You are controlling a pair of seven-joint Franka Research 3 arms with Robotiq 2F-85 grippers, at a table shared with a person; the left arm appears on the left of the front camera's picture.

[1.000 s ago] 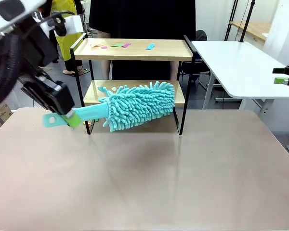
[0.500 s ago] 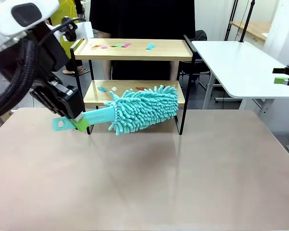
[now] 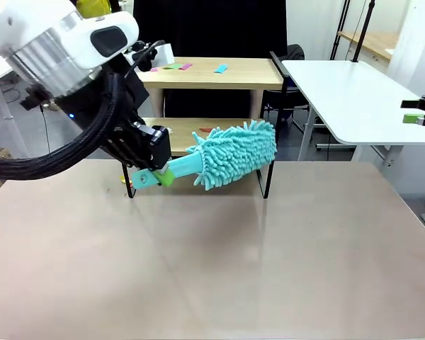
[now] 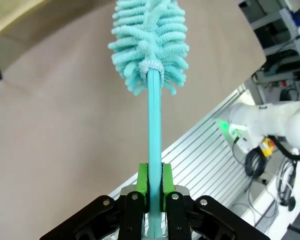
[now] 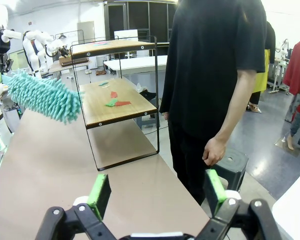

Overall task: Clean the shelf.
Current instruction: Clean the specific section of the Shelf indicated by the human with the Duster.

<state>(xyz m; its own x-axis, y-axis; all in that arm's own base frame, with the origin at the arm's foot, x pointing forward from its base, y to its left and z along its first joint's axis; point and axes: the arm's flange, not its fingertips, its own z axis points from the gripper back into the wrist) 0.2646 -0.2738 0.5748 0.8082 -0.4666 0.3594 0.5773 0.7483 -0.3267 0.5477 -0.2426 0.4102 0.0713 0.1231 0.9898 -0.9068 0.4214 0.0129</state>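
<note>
Shifted rightward, left hand (image 3: pixel 163 177) clamps duster (image 3: pixel 234 152) before shelf (image 3: pixel 205 75) bearing paper scraps (image 3: pixel 178 66); right hand (image 5: pixel 157 191) spread apart.

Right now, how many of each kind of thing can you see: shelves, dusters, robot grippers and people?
shelf: 1
duster: 1
grippers: 2 (left gripper, right gripper)
people: at least 2
Total: at least 6
</note>
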